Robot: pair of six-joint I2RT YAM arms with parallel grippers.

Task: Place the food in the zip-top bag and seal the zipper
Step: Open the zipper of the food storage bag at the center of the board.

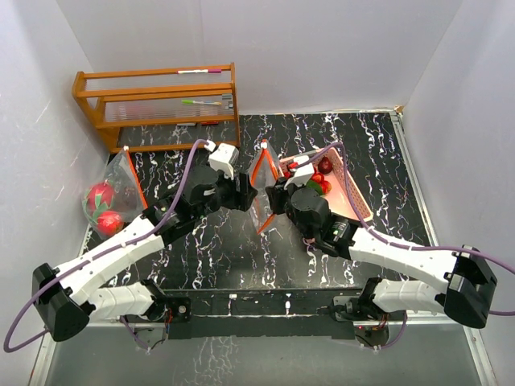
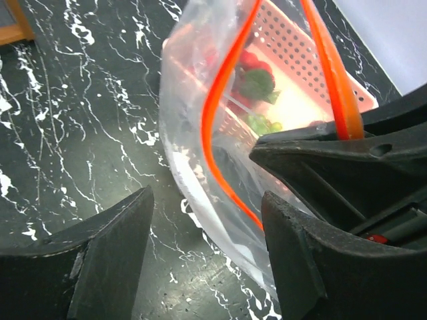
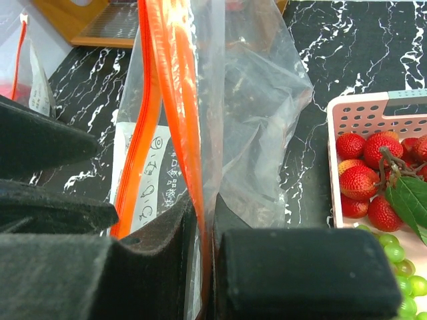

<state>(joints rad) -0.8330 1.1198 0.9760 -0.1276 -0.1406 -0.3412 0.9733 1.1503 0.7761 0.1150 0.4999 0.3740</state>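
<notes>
Holding the zip-top bag [image 1: 262, 173] upright by one edge: right pincer [image 1: 273, 198] gripping it, left pincer [image 1: 247, 195] open at the other. The food [image 1: 320, 182] sits in the pink mesh basket [image 1: 354, 201], just beyond the right pincer and outside the bag. Well off the left pincer's outer side lies a second bag [image 1: 121, 181] with red fruit [image 1: 102, 199] in it.

Left wrist view: the left pincer stands wide apart and grips nothing. One lip of the orange zipper [image 2: 212, 127] and the bag's film run through the gap, nearer its right finger. Ahead of it, the right pincer is clamped on the other lip.

Right wrist view: the right pincer is pressed together on the zipper lip and film, and the bag rises straight up from it, looking empty. To its right are red berries [image 3: 363, 180] and green grapes [image 3: 400, 273] in the basket.

Judgement: the step is spreading the mouth. The left pincer should close on the free lip alone, on the thick strip and not the slippery film, taking care not to catch both layers. It should then draw gently away from the right pincer, leaving the opening turned toward the basket.

Surface: black table [image 1: 209, 249] veined with white, flat and hard. The limp bag is unlikely to stand alone. White walls [image 1: 322, 48] close three sides. A wooden rack [image 1: 157, 104] stands at the far corner beyond the left pincer.
</notes>
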